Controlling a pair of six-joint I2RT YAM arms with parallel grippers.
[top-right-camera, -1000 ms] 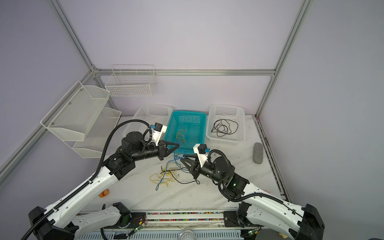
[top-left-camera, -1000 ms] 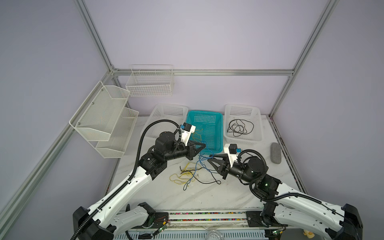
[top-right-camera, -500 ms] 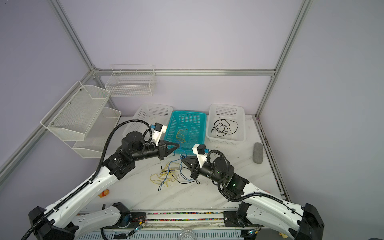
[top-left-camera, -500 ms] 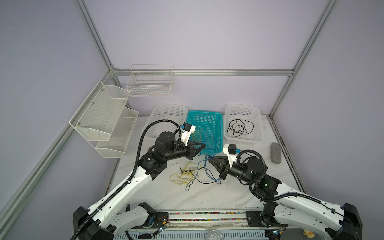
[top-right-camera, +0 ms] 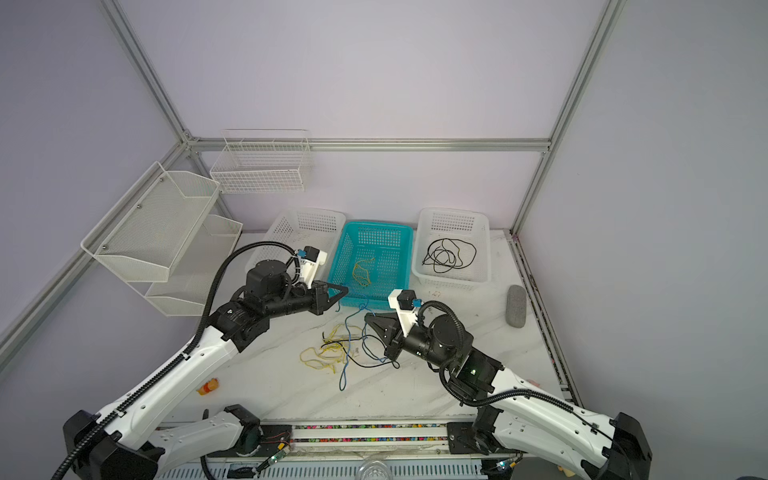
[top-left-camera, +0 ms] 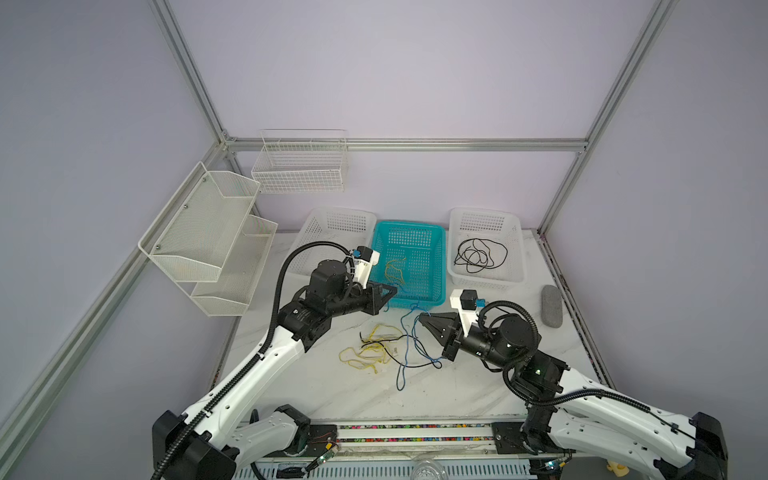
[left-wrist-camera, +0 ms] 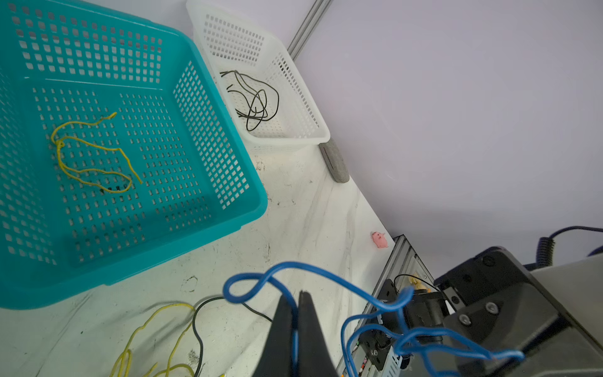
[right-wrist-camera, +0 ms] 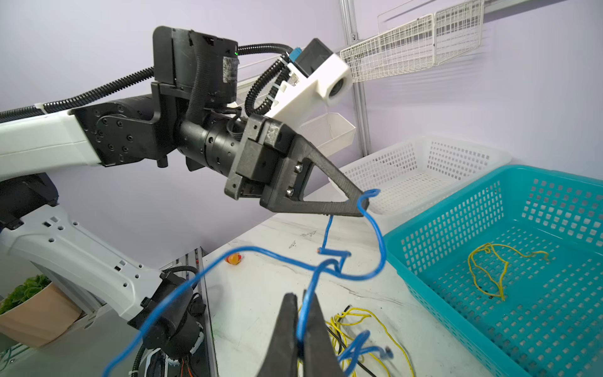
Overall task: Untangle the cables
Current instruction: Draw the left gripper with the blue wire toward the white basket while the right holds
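Left claw [left-wrist-camera: 298, 305] pressed together on the blue cable [left-wrist-camera: 326, 271], a strand of which runs down between its tips in the left wrist view. Right claw [right-wrist-camera: 301, 306] likewise clamped on another stretch of the same cable, seen threaded between its tips in the right wrist view. In both top views the two claws face one another, near but apart, raised above the worktop [top-left-camera: 353, 399] just in front of the teal basket [top-left-camera: 441, 266]. The blue cable loops and kinks in the air between them, and its loose lengths trail down into the heap below. Two grips on one cable presumably let the arms draw it away from the rest, one claw anchoring while the other pulls. The heap, yellow cables [top-left-camera: 368, 353] crossed by a black cable [top-left-camera: 415, 365], lies on the worktop between the arms. The lower part of the blue cable lies across it, so the tangle is judged not yet undone. Farther out, a yellow cord [top-left-camera: 394, 270] lies in the teal basket and a coiled black cord [top-left-camera: 478, 257] in the white basket [top-left-camera: 519, 249] beside it, apparently sorted by colour. A second white basket [top-left-camera: 345, 224] stands on the teal one's other side.
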